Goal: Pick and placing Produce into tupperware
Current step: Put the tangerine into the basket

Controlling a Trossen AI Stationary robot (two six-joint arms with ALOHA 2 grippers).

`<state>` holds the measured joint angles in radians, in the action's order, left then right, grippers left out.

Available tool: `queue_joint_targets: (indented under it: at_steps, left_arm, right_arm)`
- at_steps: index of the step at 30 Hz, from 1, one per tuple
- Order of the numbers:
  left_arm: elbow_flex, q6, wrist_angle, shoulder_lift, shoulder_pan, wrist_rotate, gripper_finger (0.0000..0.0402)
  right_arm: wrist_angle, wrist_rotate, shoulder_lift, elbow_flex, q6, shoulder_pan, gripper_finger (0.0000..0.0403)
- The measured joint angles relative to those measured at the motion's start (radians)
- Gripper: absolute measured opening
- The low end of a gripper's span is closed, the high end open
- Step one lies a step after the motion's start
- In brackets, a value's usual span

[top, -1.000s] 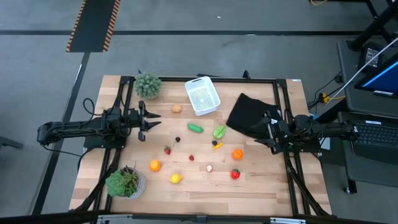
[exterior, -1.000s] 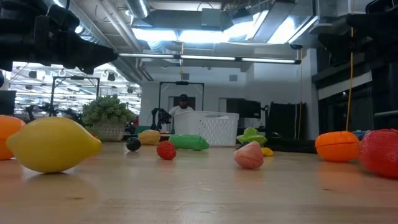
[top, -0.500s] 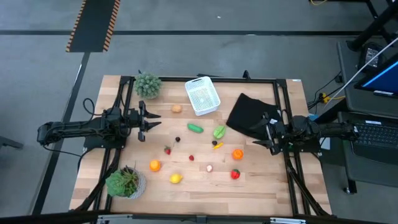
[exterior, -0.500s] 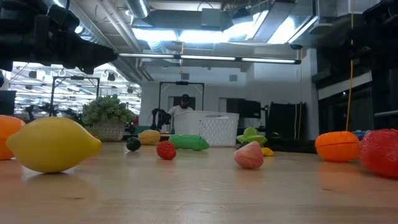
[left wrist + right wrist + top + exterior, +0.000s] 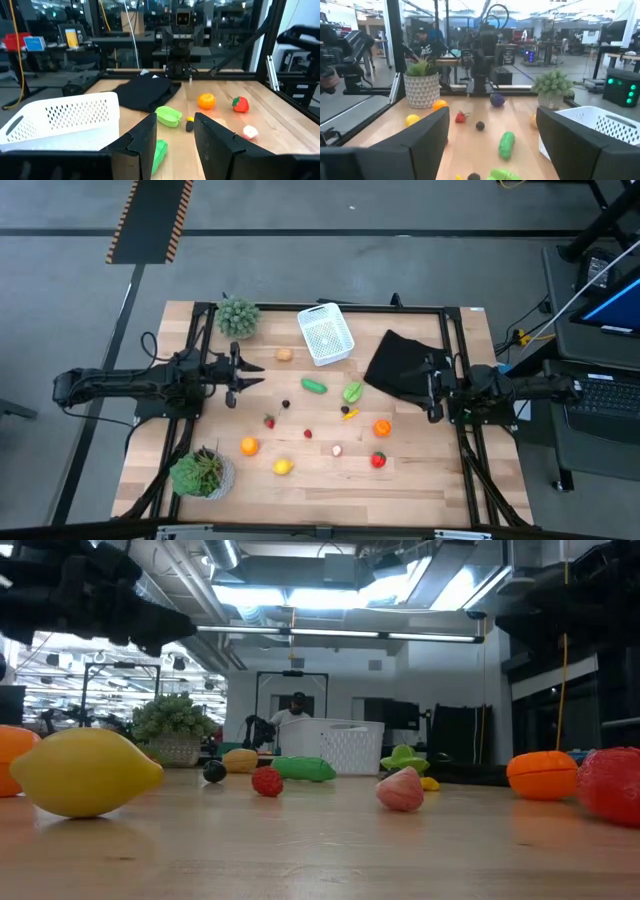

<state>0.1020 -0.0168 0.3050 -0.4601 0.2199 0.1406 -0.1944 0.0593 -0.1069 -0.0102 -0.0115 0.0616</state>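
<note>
The produce lies scattered on the wooden table in the high view: a green cucumber point(image 5: 314, 386), a green pepper point(image 5: 353, 392), an orange point(image 5: 382, 428), a red fruit point(image 5: 378, 460), a lemon point(image 5: 283, 467) and several smaller pieces. The white tupperware point(image 5: 326, 336) stands at the far middle, tilted on its diagonal. My left gripper point(image 5: 243, 383) hovers open at the table's left side, level, pointing across the table point(image 5: 175, 135). My right gripper point(image 5: 430, 400) hovers wide open at the right side, above the near corner of a black cloth, facing the left one point(image 5: 490, 145).
A black folded cloth point(image 5: 400, 365) lies far right, between the tupperware and my right gripper. One potted plant point(image 5: 238, 317) stands at the far left, another point(image 5: 203, 473) at the near left corner. A black frame point(image 5: 320, 308) rims the table. A person stands in the room beyond point(image 5: 294, 710).
My left gripper has edged a little toward the table's right edge, staying level and open. My right gripper has swung slightly at the wrist and now points straight across the table. The produce and the tupperware have not moved.
</note>
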Motion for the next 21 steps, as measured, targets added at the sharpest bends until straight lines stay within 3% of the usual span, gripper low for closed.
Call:
queue_joint_targets:
  at_steps: [8, 15, 21]
  left_arm:
    - [0.149, -0.077, 0.0, -0.267, 0.001, 0.0, 0.0124]
    - [0.224, -0.059, -0.002, -0.405, 0.038, 0.087, 0.0124]
    - [0.268, -0.047, -0.077, -0.429, 0.044, 0.117, 0.0124]
  right_arm:
    - [0.027, 0.001, -0.229, -0.148, -0.059, -0.001, 0.03]
    - [0.317, 0.0, -0.463, -0.368, -0.07, -0.001, 0.03]
    - [0.562, 0.0, -0.607, -0.548, -0.026, -0.001, 0.03]
